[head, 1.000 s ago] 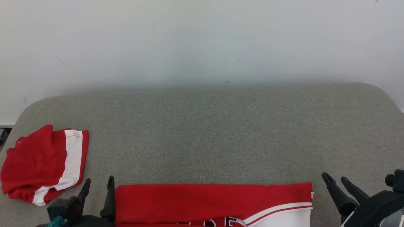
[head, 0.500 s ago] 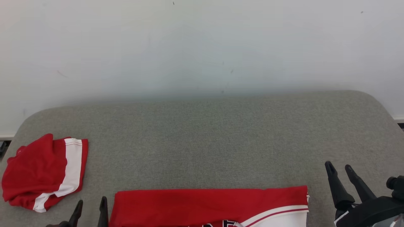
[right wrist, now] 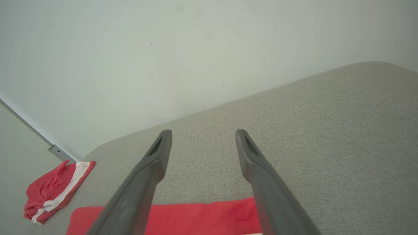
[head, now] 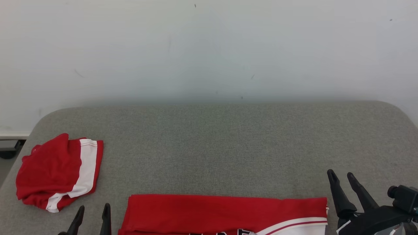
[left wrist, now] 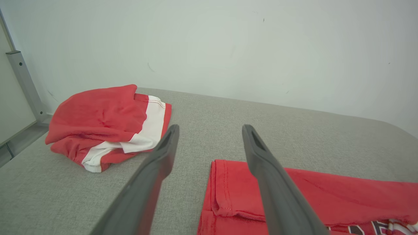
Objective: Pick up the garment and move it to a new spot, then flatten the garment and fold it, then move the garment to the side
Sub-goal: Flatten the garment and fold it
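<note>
The garment [head: 225,212] is red with white trim and dark lettering. It lies flat in a folded strip at the near edge of the grey cushioned surface [head: 212,147]. My left gripper [head: 93,212] stands open just off its left end, holding nothing. In the left wrist view that gripper [left wrist: 210,129] hovers over the garment's [left wrist: 343,195] left hem. My right gripper [head: 341,178] stands open just beyond its right end. The right wrist view has the open right gripper's fingertips beyond the garment's [right wrist: 202,217] far edge.
A second red and white garment [head: 58,171] lies bunched and folded at the surface's left end, also seen as a pile [left wrist: 104,120] and as a small heap [right wrist: 55,192]. A white wall backs the surface. A metal frame post [left wrist: 26,85] stands at the left.
The head camera has shifted, so the whole picture moved right and down. My left gripper has sunk lower in that view. Both grippers stay open and the garment has not moved.
</note>
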Controlling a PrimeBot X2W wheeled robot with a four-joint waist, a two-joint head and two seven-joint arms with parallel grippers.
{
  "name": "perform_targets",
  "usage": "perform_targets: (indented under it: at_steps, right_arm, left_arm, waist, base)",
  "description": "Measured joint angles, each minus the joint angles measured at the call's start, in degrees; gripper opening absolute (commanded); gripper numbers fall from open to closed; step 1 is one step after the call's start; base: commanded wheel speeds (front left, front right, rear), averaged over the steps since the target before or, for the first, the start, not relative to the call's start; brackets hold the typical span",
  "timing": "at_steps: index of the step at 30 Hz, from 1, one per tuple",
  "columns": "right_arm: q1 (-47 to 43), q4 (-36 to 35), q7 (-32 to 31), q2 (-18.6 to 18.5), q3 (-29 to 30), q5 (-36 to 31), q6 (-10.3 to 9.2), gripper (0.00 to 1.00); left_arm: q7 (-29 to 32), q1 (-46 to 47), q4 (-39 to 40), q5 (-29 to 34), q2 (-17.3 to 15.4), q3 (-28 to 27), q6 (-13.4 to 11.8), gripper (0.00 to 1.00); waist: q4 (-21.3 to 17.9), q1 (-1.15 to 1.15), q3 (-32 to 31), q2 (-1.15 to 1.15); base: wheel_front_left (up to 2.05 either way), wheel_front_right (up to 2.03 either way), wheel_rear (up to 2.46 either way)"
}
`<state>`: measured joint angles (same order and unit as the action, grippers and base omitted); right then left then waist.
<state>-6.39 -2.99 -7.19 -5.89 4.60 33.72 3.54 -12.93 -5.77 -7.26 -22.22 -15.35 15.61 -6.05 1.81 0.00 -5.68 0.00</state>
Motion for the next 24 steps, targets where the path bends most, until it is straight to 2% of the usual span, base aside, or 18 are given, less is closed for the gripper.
perform_targets:
  at_steps: [10,20,24]
  right_arm:
    - [0.19,3.26,2.77,0.33,-1.53,0.03,1.52,1.00]
    - [1.22,4.79,4.19,0.21,-2.23,0.02,2.02,1.00]
    - [1.22,6.12,2.75,0.08,-3.04,0.03,2.02,1.00]
  left_arm:
    - [2.32,-2.10,4.28,0.04,-0.19,-0.44,-0.49,1.00]
    - [4.36,-2.32,6.73,0.51,-0.20,-0.98,-0.55,1.00]
    - [5.13,-2.51,7.59,0.62,-0.12,-0.97,-0.56,1.00]
  waist:
    - [0.93,0.00,-0.19,0.00]
    - [1.01,0.00,-0.13,0.00]
    - [1.01,0.00,-0.12,0.00]
  base:
    - [0.00,0.00,0.00]
    - [0.00,0.00,0.00]
    - [0.00,0.00,0.00]
